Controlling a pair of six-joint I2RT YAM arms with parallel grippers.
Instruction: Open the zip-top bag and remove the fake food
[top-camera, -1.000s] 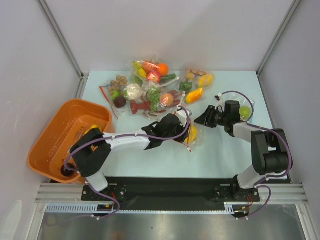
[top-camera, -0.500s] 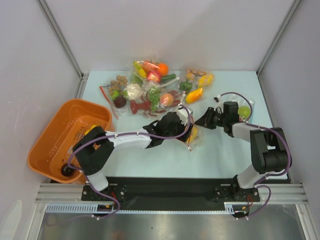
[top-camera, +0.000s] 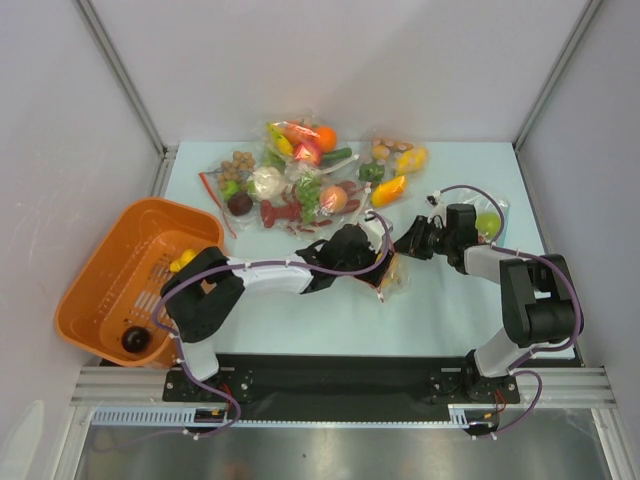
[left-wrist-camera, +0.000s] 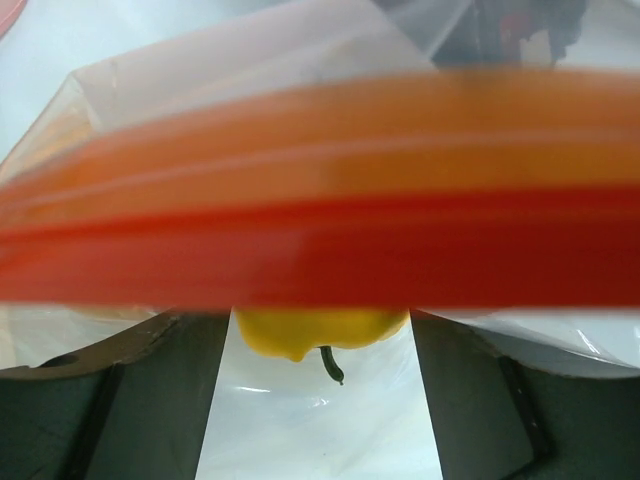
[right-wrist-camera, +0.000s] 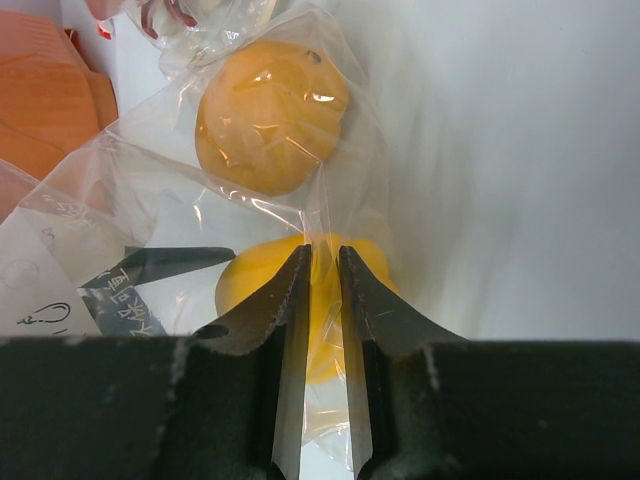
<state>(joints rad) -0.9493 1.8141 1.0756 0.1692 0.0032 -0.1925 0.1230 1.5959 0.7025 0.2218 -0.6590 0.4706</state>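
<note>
While the thin, clear plastic zip-top bag with the orange-red strip (top-camera: 388, 272) lies on the pale worktop (top-camera: 300, 310) between your two arms, the job looks only partly done. A round yellow toy food (left-wrist-camera: 320, 325) and a bumpy orange toy food (right-wrist-camera: 270, 115) sit inside the bag. A dark purple ball (top-camera: 131, 340) and a small yellow piece (top-camera: 181, 262) lie in the orange plastic basket (top-camera: 90, 270) on the left. You cannot tell from these views if the zip is open. So you likely have to pull the mouth apart and take those two pieces out.

Your left arm (top-camera: 270, 278) reaches low across to the bag. Its jaws stand apart, one on each side of the yellow toy, with the strip right up close to its camera. Your right arm (top-camera: 480, 255) bends in from the other side. Its jaws are almost together, pinching a fold of the clear plastic.
</note>
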